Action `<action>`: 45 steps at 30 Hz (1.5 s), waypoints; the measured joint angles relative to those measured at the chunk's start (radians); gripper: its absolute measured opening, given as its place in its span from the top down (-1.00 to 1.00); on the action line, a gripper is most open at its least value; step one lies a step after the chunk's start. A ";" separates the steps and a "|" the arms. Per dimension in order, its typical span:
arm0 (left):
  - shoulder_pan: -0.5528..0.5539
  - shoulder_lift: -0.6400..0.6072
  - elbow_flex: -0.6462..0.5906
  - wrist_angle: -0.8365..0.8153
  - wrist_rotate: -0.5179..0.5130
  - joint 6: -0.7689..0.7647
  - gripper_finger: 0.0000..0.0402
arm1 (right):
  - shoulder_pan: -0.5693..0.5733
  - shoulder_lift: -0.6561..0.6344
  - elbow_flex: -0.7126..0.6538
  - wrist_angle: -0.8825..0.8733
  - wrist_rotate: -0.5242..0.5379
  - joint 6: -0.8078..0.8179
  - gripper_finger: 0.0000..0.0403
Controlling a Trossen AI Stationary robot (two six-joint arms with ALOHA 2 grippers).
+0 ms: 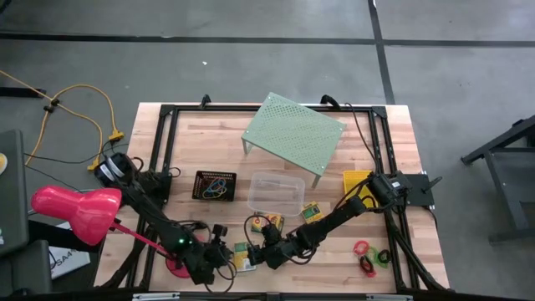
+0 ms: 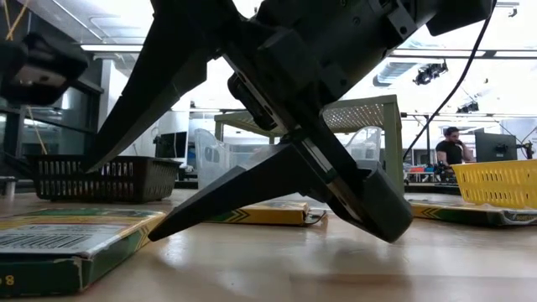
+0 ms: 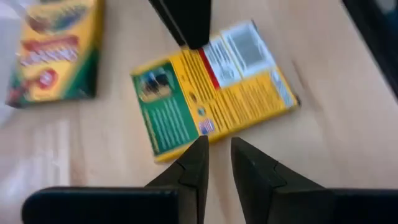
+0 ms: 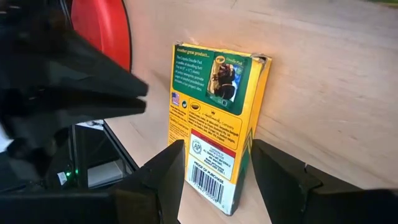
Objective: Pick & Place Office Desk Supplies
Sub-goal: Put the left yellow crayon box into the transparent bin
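Both arms are down at the near edge of the tabletop (image 1: 376, 134), meeting over one crayon box (image 1: 244, 256) that lies flat on the wood. The right pincer (image 4: 214, 171) has its fingers spread wide, one on each side of the box's end, nothing gripped. The left pincer (image 3: 214, 155) points at the same box from the opposite side, fingers nearly together, holding nothing. Further back, two more boxes (image 1: 269, 224), then the clear tub (image 1: 277, 192), the black mesh tray (image 1: 214, 186), and the yellow basket (image 1: 357, 181) on the right.
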 joint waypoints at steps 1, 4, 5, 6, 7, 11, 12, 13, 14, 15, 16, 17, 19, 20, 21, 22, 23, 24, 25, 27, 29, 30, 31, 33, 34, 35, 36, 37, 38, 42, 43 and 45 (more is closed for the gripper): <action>-0.002 -0.003 0.000 0.010 -0.009 -0.001 0.68 | -0.002 0.000 0.000 0.001 0.000 0.000 0.14; -0.003 -0.003 0.001 0.050 -0.012 -0.016 0.68 | -0.003 0.000 0.000 0.002 0.000 0.000 0.14; -0.003 -0.001 0.001 0.058 -0.010 -0.027 0.68 | -0.003 0.000 0.000 0.004 0.000 0.000 0.14; -0.003 0.005 0.002 0.064 -0.010 -0.037 0.68 | -0.003 0.000 0.000 0.005 0.000 0.000 0.14; -0.002 0.010 0.002 0.066 -0.011 -0.050 0.68 | -0.003 0.000 0.000 0.006 0.000 0.000 0.14; 0.002 0.034 0.003 0.081 -0.013 -0.061 0.68 | -0.003 0.000 0.000 0.007 0.000 0.000 0.14; 0.002 0.040 0.003 0.079 -0.015 -0.063 0.68 | -0.003 0.000 0.000 0.007 0.000 0.000 0.14; 0.003 0.046 0.003 0.087 -0.017 -0.063 0.68 | -0.003 0.000 0.000 0.006 0.000 0.000 0.14; 0.003 0.050 0.003 0.091 -0.017 -0.063 0.68 | -0.003 0.000 0.000 0.005 0.000 0.000 0.14; 0.002 0.051 0.003 0.095 -0.017 -0.063 0.68 | -0.003 0.000 0.000 0.005 0.000 0.000 0.14; 0.002 0.052 0.003 0.097 -0.017 -0.063 0.68 | -0.003 0.000 0.000 0.005 0.000 0.000 0.14; 0.003 0.052 0.003 0.097 -0.017 -0.063 0.68 | -0.003 0.000 -0.001 0.005 0.000 0.000 0.14; 0.006 0.052 0.003 0.094 -0.016 -0.070 0.68 | -0.003 0.000 0.000 0.006 0.000 0.000 0.14; 0.007 0.052 0.003 0.092 -0.017 -0.072 0.68 | -0.003 0.000 0.000 0.006 0.000 0.000 0.14; 0.007 0.052 0.003 0.092 -0.017 -0.074 0.68 | -0.003 0.000 0.000 0.006 0.000 0.000 0.14; 0.009 0.054 0.003 0.093 -0.017 -0.074 0.68 | -0.003 0.000 -0.001 0.007 0.000 0.000 0.14; 0.014 0.058 0.003 0.094 -0.017 -0.075 0.68 | -0.003 0.000 0.000 0.007 0.000 0.000 0.14; 0.016 0.062 0.003 0.090 -0.016 -0.075 0.68 | -0.003 0.000 -0.001 0.007 0.000 0.000 0.14; 0.019 0.065 0.002 0.089 -0.010 -0.076 0.68 | -0.003 0.000 -0.001 0.007 0.000 0.000 0.14; 0.021 0.074 0.002 0.094 0.007 -0.080 0.68 | -0.003 0.000 -0.001 0.007 0.000 0.000 0.14; 0.023 0.080 0.003 0.094 0.025 -0.082 0.68 | -0.003 0.000 -0.001 0.007 0.000 0.000 0.14; 0.025 0.084 0.003 0.096 0.034 -0.082 0.68 | -0.003 0.000 0.000 0.007 0.000 0.000 0.14; 0.027 0.087 0.005 0.096 0.041 -0.082 0.68 | -0.003 0.000 0.000 0.007 -0.001 0.000 0.14; 0.028 0.087 0.006 0.086 0.050 -0.082 0.68 | -0.003 0.000 -0.001 0.007 0.000 0.000 0.14; 0.028 0.087 0.006 0.080 0.055 -0.082 0.68 | -0.003 0.000 -0.001 0.007 -0.001 0.000 0.14; 0.027 0.087 0.006 0.076 0.058 -0.082 0.68 | -0.003 0.000 -0.001 0.007 -0.001 0.000 0.14; 0.027 0.087 0.006 0.073 0.063 -0.082 0.68 | -0.003 0.000 -0.001 0.007 -0.001 0.000 0.14; 0.027 0.087 0.006 0.071 0.069 -0.082 0.68 | -0.003 0.000 -0.001 0.007 -0.001 0.000 0.14; 0.027 0.087 0.006 0.070 0.072 -0.082 0.68 | -0.003 0.000 -0.001 0.007 -0.001 0.000 0.14; 0.019 0.087 0.006 0.056 0.076 -0.095 0.68 | -0.003 0.000 -0.001 0.007 -0.001 0.005 0.14; 0.018 0.087 0.006 0.054 0.076 -0.097 0.68 | -0.003 0.000 -0.001 0.007 -0.002 0.006 0.14; 0.017 0.088 0.006 0.051 0.076 -0.102 0.68 | -0.003 0.000 -0.001 0.007 -0.014 0.009 0.14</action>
